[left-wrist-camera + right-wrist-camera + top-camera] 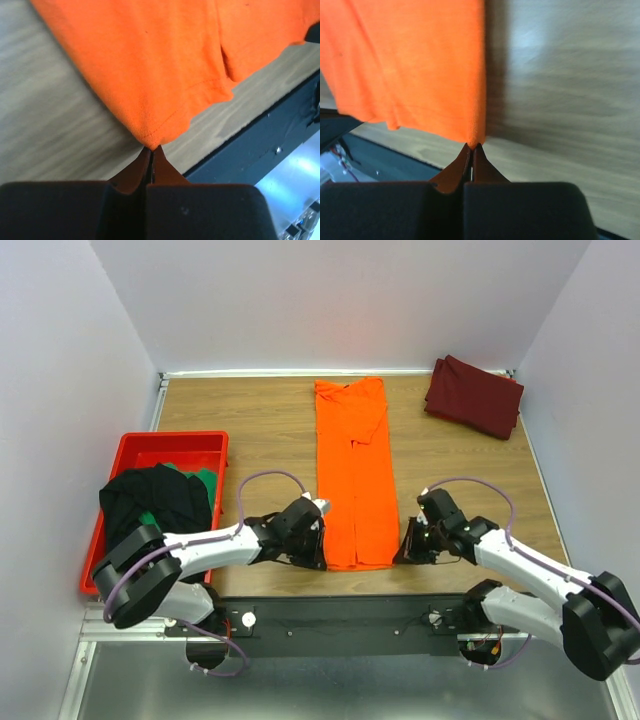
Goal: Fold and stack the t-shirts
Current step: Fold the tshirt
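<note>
L gripper [151, 152] & R gripper [472, 148] fingers clamped on bottom corners of orange t-shirt [354, 480], lower ctr of top view.

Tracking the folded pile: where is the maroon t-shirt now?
In the top view, the folded maroon t-shirt lies in the far right corner of the table, right of the orange t-shirt.

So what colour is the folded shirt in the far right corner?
The shirt is dark maroon; the top view shows it best.

Left pincer [151, 149] clamped tight, right pincer [472, 146] clamped tight
</note>
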Robot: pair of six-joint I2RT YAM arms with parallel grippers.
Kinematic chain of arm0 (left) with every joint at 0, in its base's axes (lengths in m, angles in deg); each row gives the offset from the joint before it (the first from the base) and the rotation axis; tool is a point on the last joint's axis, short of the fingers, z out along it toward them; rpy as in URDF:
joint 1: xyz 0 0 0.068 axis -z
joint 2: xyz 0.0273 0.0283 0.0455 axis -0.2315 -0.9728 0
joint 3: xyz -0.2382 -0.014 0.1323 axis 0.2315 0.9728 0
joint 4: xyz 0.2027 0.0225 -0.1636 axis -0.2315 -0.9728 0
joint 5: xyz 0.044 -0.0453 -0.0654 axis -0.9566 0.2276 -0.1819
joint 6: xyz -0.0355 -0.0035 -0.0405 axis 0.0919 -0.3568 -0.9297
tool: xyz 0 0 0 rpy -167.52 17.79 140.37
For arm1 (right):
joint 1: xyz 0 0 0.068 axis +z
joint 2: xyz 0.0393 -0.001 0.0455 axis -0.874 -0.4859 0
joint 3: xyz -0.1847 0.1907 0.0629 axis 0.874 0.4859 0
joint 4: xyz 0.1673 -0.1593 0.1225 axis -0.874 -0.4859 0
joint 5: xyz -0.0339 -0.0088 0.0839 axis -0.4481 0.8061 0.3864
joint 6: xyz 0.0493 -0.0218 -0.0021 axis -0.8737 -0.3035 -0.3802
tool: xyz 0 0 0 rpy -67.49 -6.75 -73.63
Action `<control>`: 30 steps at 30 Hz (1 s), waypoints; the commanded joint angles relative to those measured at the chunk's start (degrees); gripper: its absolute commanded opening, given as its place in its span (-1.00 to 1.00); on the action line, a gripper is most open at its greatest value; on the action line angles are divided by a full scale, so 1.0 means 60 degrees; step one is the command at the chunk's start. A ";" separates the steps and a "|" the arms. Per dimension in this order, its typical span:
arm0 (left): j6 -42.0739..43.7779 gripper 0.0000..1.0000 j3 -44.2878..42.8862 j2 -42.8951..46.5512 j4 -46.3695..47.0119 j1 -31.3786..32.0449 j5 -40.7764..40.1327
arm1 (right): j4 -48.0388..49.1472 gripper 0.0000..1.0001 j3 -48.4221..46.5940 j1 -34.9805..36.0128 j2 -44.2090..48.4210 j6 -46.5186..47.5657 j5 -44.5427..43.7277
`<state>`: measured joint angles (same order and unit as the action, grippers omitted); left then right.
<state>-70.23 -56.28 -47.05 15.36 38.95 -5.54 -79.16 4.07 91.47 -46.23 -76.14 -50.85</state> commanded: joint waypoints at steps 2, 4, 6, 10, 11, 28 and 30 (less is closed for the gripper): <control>-0.0069 -1.00 -0.0151 0.0680 -0.0493 0.0681 -0.0253 | -0.0670 -0.99 0.0064 0.0753 0.0669 -0.0626 -0.0212; -0.0157 -1.00 -0.0151 0.1015 -0.0655 0.0843 -0.0458 | -0.0962 -0.99 0.0006 0.1046 0.1006 -0.0846 -0.0358; -0.0201 -1.00 -0.0282 0.1222 -0.0873 0.0843 -0.0663 | -0.1240 -0.99 -0.0213 0.1062 0.1182 -0.0832 -0.0694; 0.0164 -1.00 -0.0882 0.1326 -0.1153 0.0785 -0.1570 | -0.1388 -0.99 -0.1106 0.1061 0.0935 -0.0452 -0.1690; 0.0295 -1.00 -0.1188 0.1151 -0.1255 0.0697 -0.1659 | -0.1374 -0.99 -0.1557 0.1061 0.0542 -0.0233 -0.2083; 0.2523 -1.00 -0.4324 -0.2171 -0.0523 -0.2246 -0.1733 | 0.0866 -0.99 -0.6277 0.0725 -0.5170 0.1336 -0.5895; 0.2552 -1.00 -0.4835 -0.2555 -0.0538 -0.2452 -0.1733 | 0.1159 -0.99 -0.6701 0.0506 -0.5553 0.1467 -0.5983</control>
<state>-57.69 -81.11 -59.03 10.68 26.43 -14.61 -77.41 -31.73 96.65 -75.51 -69.54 -80.88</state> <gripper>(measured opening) 0.009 0.011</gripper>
